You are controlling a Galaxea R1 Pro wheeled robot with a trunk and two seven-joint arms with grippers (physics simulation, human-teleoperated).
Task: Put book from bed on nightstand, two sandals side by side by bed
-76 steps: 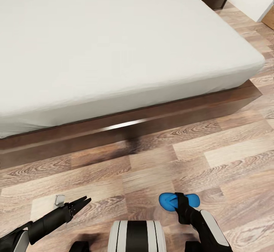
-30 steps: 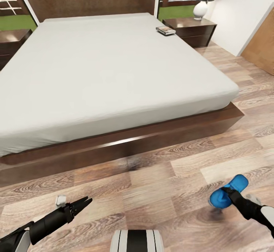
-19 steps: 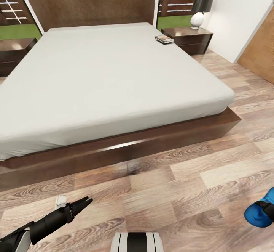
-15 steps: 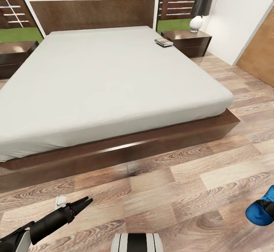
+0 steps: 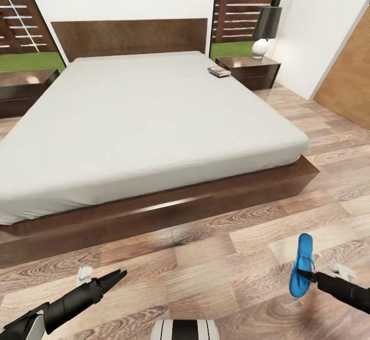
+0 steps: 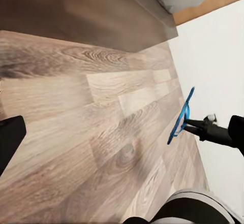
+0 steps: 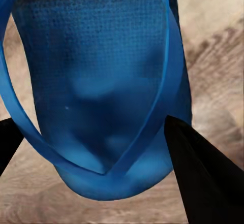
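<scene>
A blue sandal [image 5: 301, 265] is held by the right claw [image 5: 304, 275], pinched across its front part so that it hangs over the wood floor [image 5: 221, 263], its sole turned nearly on edge. In the right wrist view the strap and footbed [image 7: 96, 97] are seen between the dark fingers. The left claw [image 5: 116, 276] is carried low and well apart from the sandal, with its fingers spread wide open and nothing held. Beyond both claws the bed [image 5: 144, 119] is seen, its dark frame running across just ahead of them. Far past the right claw, the book [image 5: 219, 72] lies at the mattress edge, just beside the nightstand [image 5: 248, 70], on which a lamp [image 5: 264, 31] stands. A second sandal cannot be seen. Because the grip is only across the front part, the sandal could be judged likely to twist or slip out during travel, and it might then land upside down or away from the bed.
</scene>
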